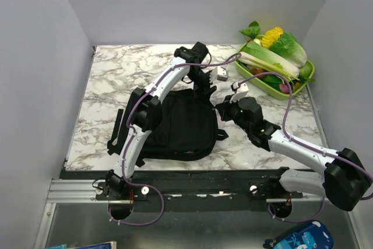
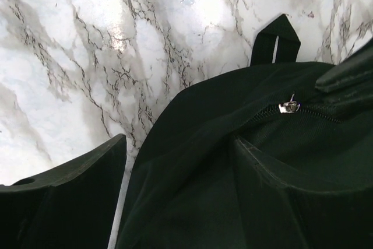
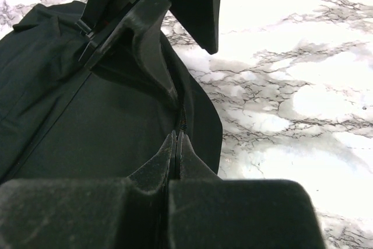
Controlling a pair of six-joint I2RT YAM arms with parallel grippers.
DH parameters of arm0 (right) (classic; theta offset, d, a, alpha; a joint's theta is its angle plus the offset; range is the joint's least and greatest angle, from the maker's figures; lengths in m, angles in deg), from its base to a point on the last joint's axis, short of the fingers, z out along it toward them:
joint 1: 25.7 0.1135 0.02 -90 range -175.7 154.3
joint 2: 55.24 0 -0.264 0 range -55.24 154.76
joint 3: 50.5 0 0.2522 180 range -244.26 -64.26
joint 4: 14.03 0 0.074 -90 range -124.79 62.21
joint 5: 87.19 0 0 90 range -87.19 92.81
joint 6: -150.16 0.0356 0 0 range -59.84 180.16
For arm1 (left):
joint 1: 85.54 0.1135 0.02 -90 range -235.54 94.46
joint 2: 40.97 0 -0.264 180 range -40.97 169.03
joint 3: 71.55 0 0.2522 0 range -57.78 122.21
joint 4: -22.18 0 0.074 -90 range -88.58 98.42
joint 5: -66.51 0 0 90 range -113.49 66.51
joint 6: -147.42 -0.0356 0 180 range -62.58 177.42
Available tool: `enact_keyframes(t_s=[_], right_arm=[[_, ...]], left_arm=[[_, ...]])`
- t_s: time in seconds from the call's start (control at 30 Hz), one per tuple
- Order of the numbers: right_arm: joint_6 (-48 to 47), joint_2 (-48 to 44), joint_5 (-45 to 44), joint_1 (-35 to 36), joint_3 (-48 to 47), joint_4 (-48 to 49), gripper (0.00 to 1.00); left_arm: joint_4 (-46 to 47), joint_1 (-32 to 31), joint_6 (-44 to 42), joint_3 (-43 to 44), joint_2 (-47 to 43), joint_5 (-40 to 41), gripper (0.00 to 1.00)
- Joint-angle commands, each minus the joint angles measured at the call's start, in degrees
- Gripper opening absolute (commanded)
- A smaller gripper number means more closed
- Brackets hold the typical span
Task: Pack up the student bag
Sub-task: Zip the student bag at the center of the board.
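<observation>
The student bag [image 1: 180, 123] is matt black woven cloth, and its zipper pull [image 2: 288, 107] is bright bare metal. The table [image 1: 111, 80] has a smooth, glossy marble-patterned top that throws glare. The green tray [image 1: 263, 84] looks like shiny plastic.

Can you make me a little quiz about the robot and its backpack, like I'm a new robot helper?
1. True or false: the student bag lies inside the green tray.
2. Seen from the top camera, the tray sits: A) at the far right of the marble table B) at the near left C) on top of the bag.
3. Fill in: the fingers of the right gripper are pressed ____ at the bag's zipper line.
Key: 1 false, it lies flat on the table; 2 A; 3 together.
</observation>
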Motion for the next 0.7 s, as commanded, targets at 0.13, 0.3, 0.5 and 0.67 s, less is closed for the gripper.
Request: enact_keyframes(t_s=[0.13, 0.3, 0.5, 0.67], right_arm=[[-0.4, -1.1, 1.6, -1.1, 0.3, 3.4, 0.01], [-0.3, -1.7, 2.0, -1.1, 0.6, 2.7, 0.01], [0.3, -5.2, 3.3, -1.0, 2.5, 0.5, 0.01], [1.5, -8.1, 5.2, -1.0, 4.9, -1.5, 0.01]], left_arm=[[-2.1, -0.1, -3.6, 1.7, 1.3, 1.3, 0.31], [4.1, 0.0, 1.8, 1.1, 0.7, 4.6, 0.00], [11.8, 0.3, 7.7, 0.1, 0.6, 14.5, 0.00], [14.2, 1.2, 9.4, 1.1, 1.0, 17.1, 0.00]])
